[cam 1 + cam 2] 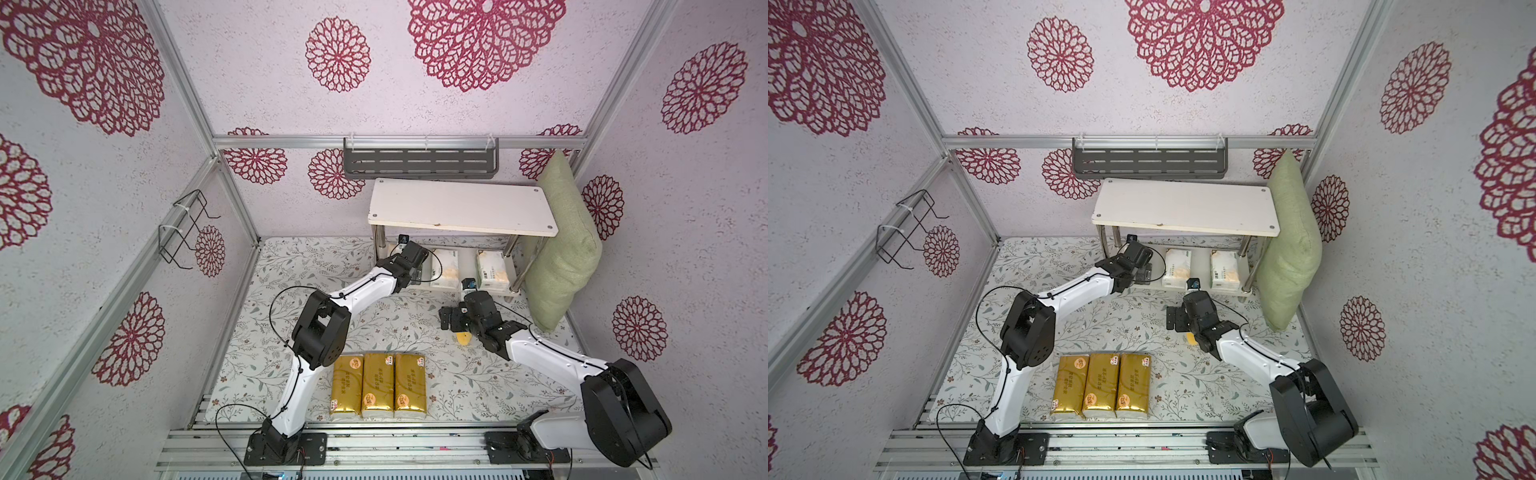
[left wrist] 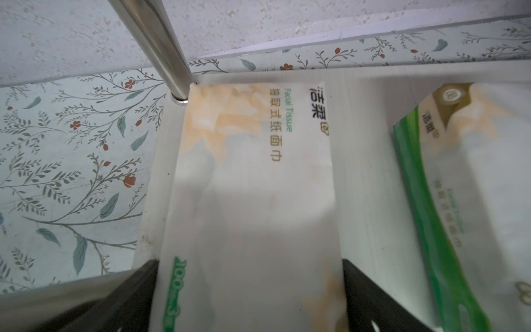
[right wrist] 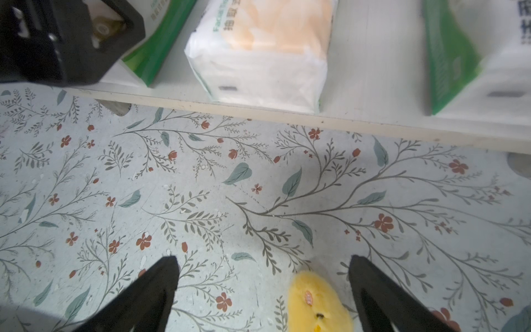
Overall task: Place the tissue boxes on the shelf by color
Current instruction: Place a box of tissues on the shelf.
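Note:
Three gold tissue boxes (image 1: 378,384) (image 1: 1100,384) lie side by side near the table's front edge. On the lower board (image 2: 365,172) of the white shelf (image 1: 461,205) (image 1: 1185,205) rest three white tissue boxes. Two of them (image 1: 445,270) (image 1: 492,270) show in both top views. My left arm covers the leftmost box (image 2: 250,186). My left gripper (image 2: 250,287) (image 1: 417,274) stands open astride it, one finger along each long side. Farther forward over the mat, my right gripper (image 3: 263,276) (image 1: 453,322) is open and holds nothing.
A small yellow lump (image 3: 319,304) (image 1: 463,338) lies on the mat between my right fingers. A green pillow (image 1: 565,245) leans against the shelf's right end. A grey slotted rack (image 1: 419,162) hangs on the back wall. A black wire rack (image 1: 183,228) hangs at the left.

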Controlling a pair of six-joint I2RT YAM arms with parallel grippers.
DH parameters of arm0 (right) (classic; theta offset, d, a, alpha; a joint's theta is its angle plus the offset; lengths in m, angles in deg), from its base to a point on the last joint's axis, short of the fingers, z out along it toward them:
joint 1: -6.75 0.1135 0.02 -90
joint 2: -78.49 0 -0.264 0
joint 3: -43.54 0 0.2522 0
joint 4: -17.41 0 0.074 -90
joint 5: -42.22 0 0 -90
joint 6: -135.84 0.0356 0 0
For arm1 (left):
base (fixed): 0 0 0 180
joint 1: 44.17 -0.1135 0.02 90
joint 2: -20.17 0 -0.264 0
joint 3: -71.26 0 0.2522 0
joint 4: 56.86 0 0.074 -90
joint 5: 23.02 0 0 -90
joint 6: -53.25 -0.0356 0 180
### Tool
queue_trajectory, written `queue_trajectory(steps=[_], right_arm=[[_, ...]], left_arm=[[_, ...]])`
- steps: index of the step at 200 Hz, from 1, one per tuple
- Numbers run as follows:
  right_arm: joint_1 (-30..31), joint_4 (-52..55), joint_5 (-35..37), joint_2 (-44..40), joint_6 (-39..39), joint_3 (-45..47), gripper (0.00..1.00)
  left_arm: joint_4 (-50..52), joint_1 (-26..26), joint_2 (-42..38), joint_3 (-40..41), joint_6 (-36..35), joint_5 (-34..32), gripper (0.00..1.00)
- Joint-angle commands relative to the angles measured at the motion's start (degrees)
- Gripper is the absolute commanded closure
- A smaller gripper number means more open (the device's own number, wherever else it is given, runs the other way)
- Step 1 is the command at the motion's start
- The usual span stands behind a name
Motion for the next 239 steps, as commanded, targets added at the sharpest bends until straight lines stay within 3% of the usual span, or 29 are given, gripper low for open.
queue_trajectory(steps=[1, 107, 183, 239], right_arm=[[0.3, -0.9, -0.7, -0.8, 0.4, -0.5, 0.01], [0.4, -1.2, -0.7, -1.0, 0.4, -0.2, 0.01], [0.4, -0.7, -0.1, -1.2, 0.2, 0.0, 0.01], [0.4, -0.5, 0.2, -0.7, 0.0, -0.4, 0.01]], left_arm=[[-0.5, 0.6, -3.2, -0.3, -0.3, -1.2, 0.03], [0.0, 3.8, -7.4, 1.3, -0.2, -3.1, 0.03], [-1.7, 7.1, -15.1, 12.3, 2.7, -3.1, 0.03], [1.3, 9.9, -26.2, 21.8, 7.1, -4.3, 0.03]])
